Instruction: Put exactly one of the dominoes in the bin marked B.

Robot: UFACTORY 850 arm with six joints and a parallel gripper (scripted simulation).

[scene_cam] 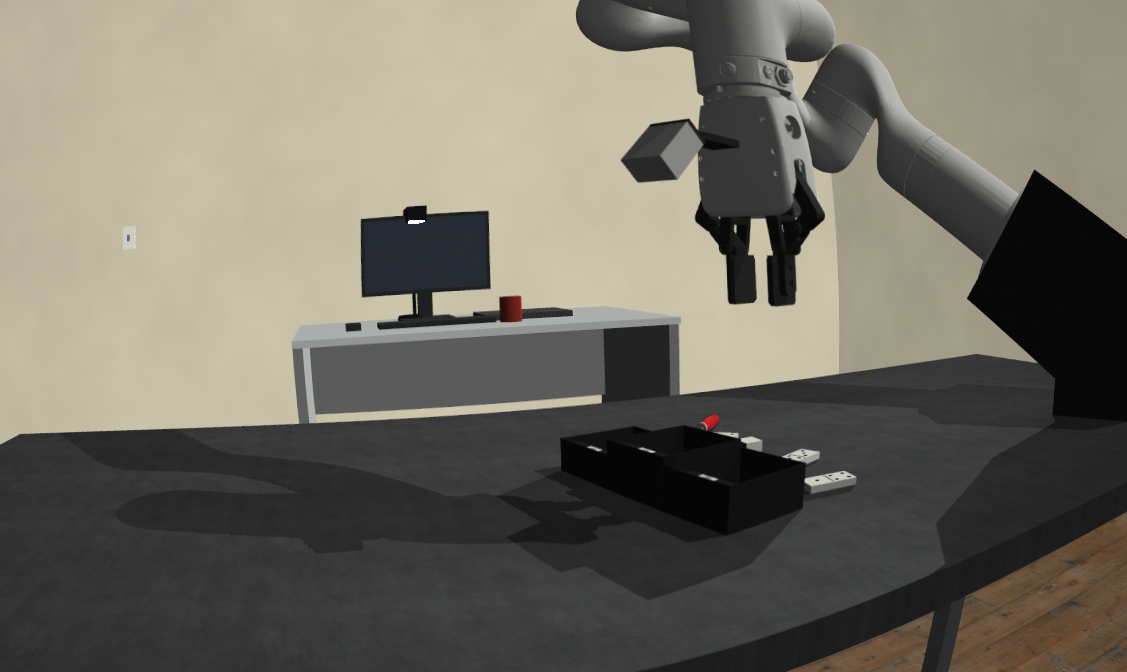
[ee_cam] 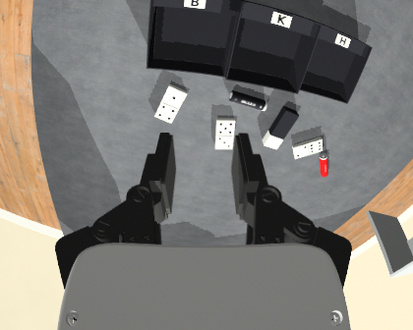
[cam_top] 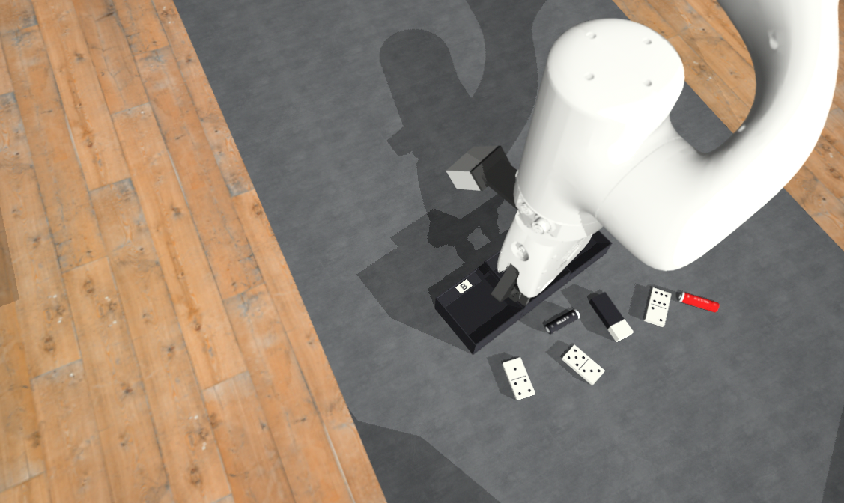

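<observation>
On the dark grey surface, seen from the top view, a row of three joined black bins is set diagonally. The bin marked B forms its left, near end, with its white label on the far rim. Bin K and bin H follow to the right in the wrist view (much of them is hidden under the arm from above). The inside of bin B looks dark; whether a domino lies in it cannot be made out for certain.

Just near of bin B, a white domino is seen flat on the surface. To its right a second domino lies at an angle, apart from the first. A black battery rests beside the bins, and next to it a black block with a white end. Further right a third domino is found, with a red battery just beside it.

The gripper is held high above the bins, pointing down. Its fingers are parted roughly halfway, and nothing is gripped between them. All three visible dominoes lie outside the bins.
</observation>
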